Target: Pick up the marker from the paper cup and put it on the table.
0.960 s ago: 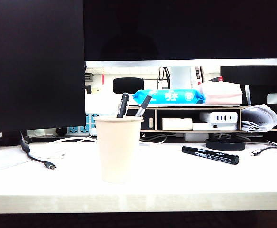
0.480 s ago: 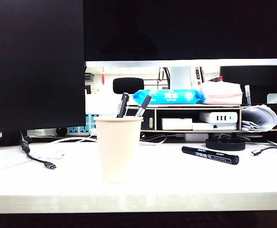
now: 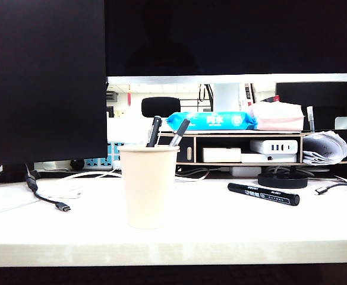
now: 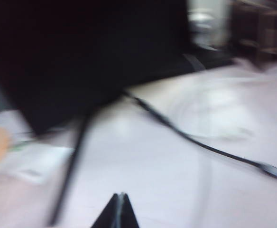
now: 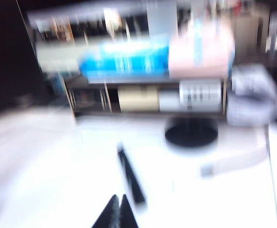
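From the exterior view, the paper cup (image 3: 148,186) stands upright left of centre on the white surface (image 3: 221,228), with a slim black pen (image 3: 154,130) and a grey-barrelled pen (image 3: 179,132) poking over its rim. The marker (image 3: 263,194) lies flat on the surface at centre right, well apart from the cup, so I'd say the job looks done already. Neither arm shows in this view. Behind it all, a big dark monitor (image 3: 233,35) fills the top of the frame, another dark screen (image 3: 43,77) takes the upper left, and a wooden desk shelf (image 3: 268,148) carries a blue wipes pack (image 3: 212,120) and a charger. A black cable (image 3: 46,199) snakes at lower left. In the left wrist view, which is pretty blurry, the left end effector (image 4: 118,211) sits at bottom centre with its tips pressed together, holding nothing, above bare surface with that cable running across. The right wrist view is blurry too: the right end effector (image 5: 117,211) at bottom centre is likewise closed and empty, and the marker lies just beyond its tips, not touching as far as I can tell. My guess is both arms are still moving.
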### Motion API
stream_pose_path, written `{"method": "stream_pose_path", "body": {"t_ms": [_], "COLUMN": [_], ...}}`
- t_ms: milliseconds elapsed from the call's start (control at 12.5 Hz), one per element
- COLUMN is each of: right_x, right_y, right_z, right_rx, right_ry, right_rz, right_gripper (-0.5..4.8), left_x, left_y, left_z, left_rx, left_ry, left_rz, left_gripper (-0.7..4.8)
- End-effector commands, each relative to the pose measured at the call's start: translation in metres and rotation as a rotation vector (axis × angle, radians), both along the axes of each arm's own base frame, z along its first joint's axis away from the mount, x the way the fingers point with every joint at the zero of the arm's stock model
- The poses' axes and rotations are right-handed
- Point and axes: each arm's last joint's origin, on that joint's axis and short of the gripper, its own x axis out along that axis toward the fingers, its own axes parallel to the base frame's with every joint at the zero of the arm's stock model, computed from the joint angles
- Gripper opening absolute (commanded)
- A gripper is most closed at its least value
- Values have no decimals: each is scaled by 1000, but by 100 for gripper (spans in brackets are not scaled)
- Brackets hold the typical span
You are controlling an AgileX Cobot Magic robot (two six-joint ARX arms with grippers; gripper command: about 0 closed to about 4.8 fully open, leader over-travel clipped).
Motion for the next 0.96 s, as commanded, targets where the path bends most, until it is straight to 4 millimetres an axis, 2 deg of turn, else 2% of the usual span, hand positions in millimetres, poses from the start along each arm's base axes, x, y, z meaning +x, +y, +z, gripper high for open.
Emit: {"method": "stream_pose_path", "body": {"t_ms": [80,640,960], "right_x": [0,0,0], "right_y": [0,0,0], "right_z": [-10,-10,-10], "right_rx": [-14,-14,-14], "right_ry": [93,92,92], "right_rz": [-3,-2,-2], "right_gripper": [-5,-5,-5], "left_x": [0,0,0], "left_y": [5,19,20], "left_z": [8,8,8], "left_rx": [-8,-4,-34], "left_ry": [-77,-80,-82], "left_rz": [75,212,218], "left_gripper": [-4,-4,-4]}}
